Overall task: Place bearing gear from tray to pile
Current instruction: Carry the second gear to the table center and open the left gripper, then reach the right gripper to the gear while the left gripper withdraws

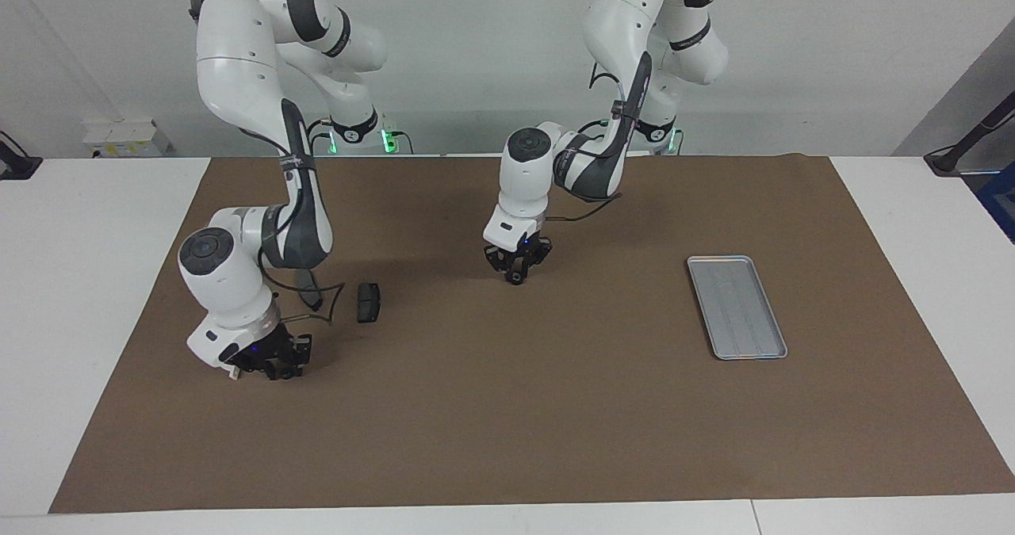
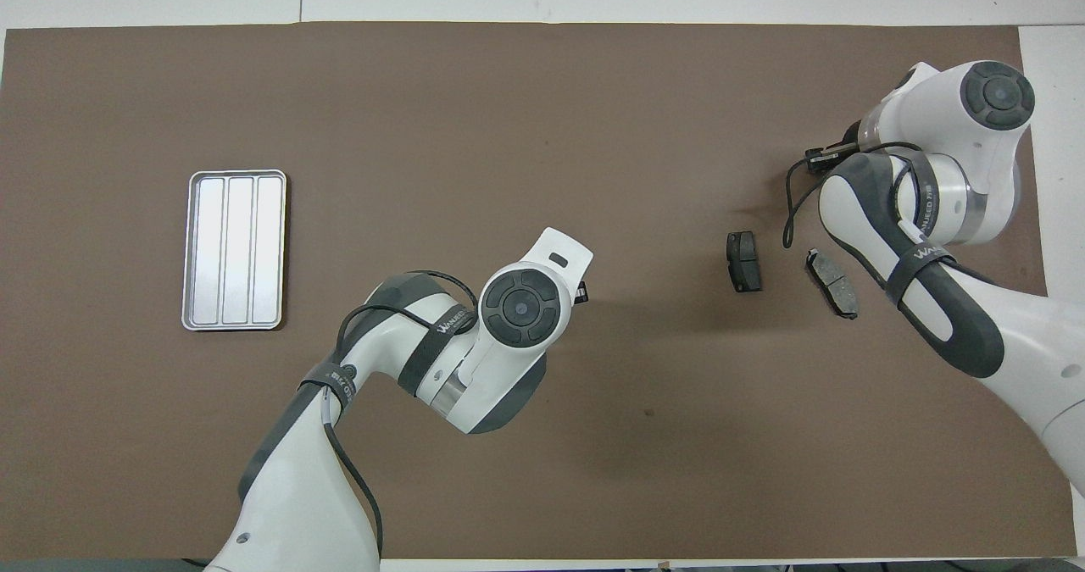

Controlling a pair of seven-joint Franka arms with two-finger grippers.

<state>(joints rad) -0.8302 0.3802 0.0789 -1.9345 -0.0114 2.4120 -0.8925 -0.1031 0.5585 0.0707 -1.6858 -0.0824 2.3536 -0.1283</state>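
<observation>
Tray (image 1: 737, 307) bare | left claw (image 1: 517, 272) over mat middle, grip unclear | right claw (image 1: 270, 364) low near brake pads (image 2: 744, 260), grip unclear

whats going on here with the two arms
The tray at the left arm's end of the table looks empty. The left gripper is over the middle of the mat, possibly carrying something small. The right gripper is low at its own end by two dark brake pads.
</observation>
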